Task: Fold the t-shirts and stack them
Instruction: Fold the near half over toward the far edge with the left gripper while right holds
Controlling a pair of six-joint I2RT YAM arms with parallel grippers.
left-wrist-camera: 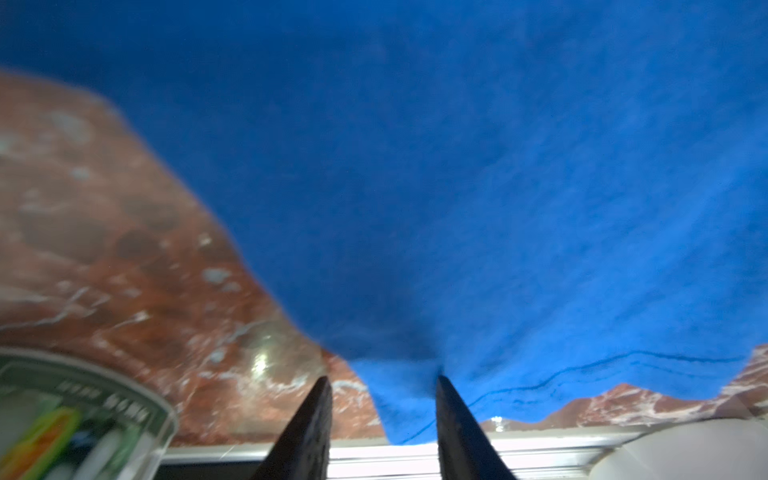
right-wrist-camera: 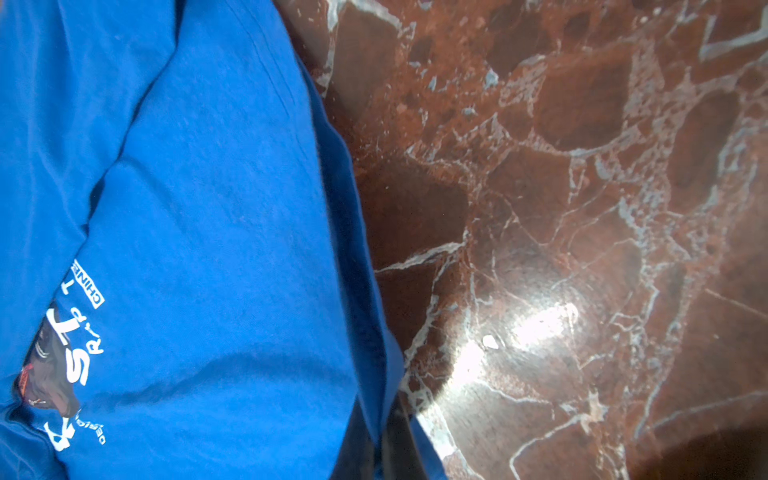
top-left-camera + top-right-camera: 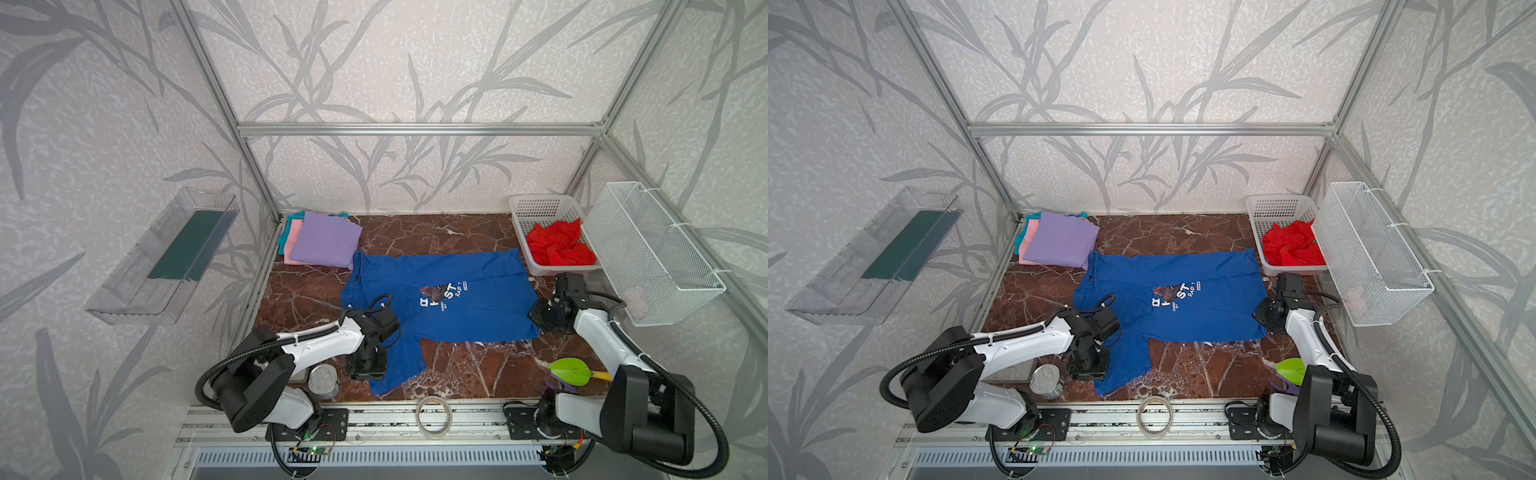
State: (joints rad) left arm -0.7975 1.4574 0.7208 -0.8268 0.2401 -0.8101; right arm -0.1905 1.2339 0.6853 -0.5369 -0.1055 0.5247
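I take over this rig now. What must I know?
Left gripper: open, jaws astride a sleeve hem of the blue t-shirt.
Right gripper: shut on the same shirt's edge.
The blue t-shirt lies partly folded, its far side turned in.
Done: lavender, pink and teal shirts folded in a stack, far left corner.
Remaining: fold and stack the blue one, then the red t-shirt crumpled in the white basket.

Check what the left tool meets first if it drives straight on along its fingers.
The blue t-shirt: its cloth lies between the parted fingers of the left tool, so it comes first. The marble table looks close beneath, though the blurred wrist view leaves depth unclear.
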